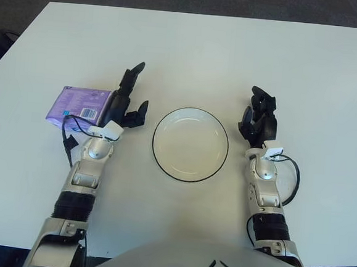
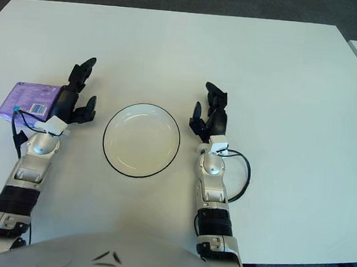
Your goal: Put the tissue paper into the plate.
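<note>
**Tissue pack outside the plate, left hand against it**

Left eye view: the plate (image 1: 190, 144), white with a dark rim, sits mid-table with nothing in it. At its 9 o'clock lies the purple tissue paper pack (image 1: 78, 106), flat on the white table (image 1: 203, 55). The left hand (image 1: 124, 103) shows against the pack's right edge, fingers spread and not closed around it. The right hand (image 1: 259, 118) shows at the plate's 3 o'clock, fingers loose, holding nothing.

Right eye view: same layout; the plate (image 2: 141, 140) holds nothing, the pack (image 2: 31, 100) stays outside it at 9 o'clock.
</note>
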